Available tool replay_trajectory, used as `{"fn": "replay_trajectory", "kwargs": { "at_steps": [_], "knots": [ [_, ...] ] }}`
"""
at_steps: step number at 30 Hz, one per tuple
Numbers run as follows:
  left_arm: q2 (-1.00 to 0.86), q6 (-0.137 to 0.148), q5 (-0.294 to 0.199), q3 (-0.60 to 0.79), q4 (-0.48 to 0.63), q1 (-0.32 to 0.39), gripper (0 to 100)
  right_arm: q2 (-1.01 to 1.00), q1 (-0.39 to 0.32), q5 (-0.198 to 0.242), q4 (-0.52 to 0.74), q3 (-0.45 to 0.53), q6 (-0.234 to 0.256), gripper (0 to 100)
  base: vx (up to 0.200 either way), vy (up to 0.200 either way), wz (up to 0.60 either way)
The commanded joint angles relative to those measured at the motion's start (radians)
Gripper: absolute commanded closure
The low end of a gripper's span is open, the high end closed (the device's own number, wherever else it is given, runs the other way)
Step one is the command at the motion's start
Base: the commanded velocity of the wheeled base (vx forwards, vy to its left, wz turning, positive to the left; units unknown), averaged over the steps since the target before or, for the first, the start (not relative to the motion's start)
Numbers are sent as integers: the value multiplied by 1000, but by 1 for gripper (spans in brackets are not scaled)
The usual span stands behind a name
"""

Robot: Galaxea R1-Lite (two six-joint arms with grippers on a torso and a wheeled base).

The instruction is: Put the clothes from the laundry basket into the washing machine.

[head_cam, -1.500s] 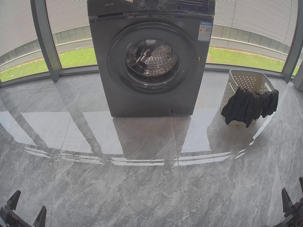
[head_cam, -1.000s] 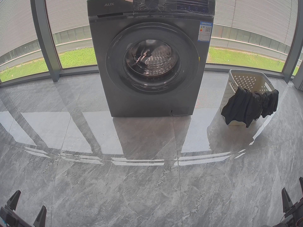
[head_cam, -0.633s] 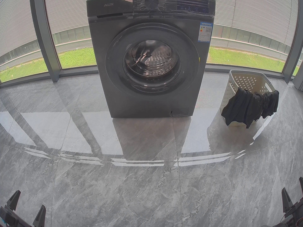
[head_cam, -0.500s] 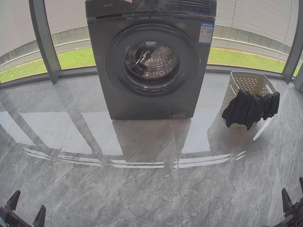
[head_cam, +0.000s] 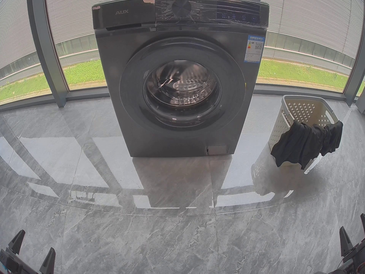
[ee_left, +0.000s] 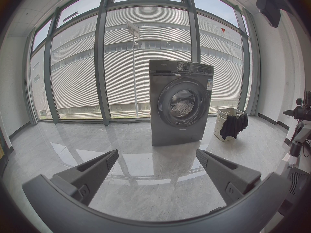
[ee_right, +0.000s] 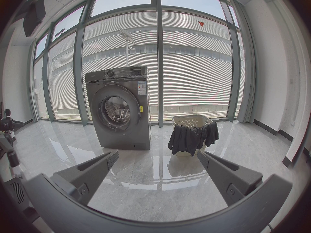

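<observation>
Dark clothes point(head_cam: 306, 143) hang over front rim of laundry basket point(head_cam: 304, 102), on the floor point(head_cam: 171, 217) near washing machine point(head_cam: 114, 77), on its right; door looks shut. Left claw point(ee_left: 156, 153) & right claw point(ee_right: 157, 154) both spread apart, empty, well short of basket. Step: approach, nothing picked yet. Next: get right claw onto the draped cloth, pinch; door prob needs opening first
</observation>
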Motion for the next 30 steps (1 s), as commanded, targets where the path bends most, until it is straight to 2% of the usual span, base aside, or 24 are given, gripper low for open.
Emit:
{"fn": "replay_trajectory", "kwargs": {
  "at_steps": [1, 6, 30],
  "knots": [
    [-18, 1, 0, 18, 0, 2, 0, -16, 2, 0, -1, 16, 1, 0, 200, 0, 0],
    [-18, 6, 0, 18, 0, 0, 0, -16, 1, 0, -1, 16, 1, 0, 200, 0, 0],
    [-18, 7, -1, 18, 0, 0, 0, -16, 2, 0, -1, 16, -1, 0, 0, 0, 0]
  ]
}}
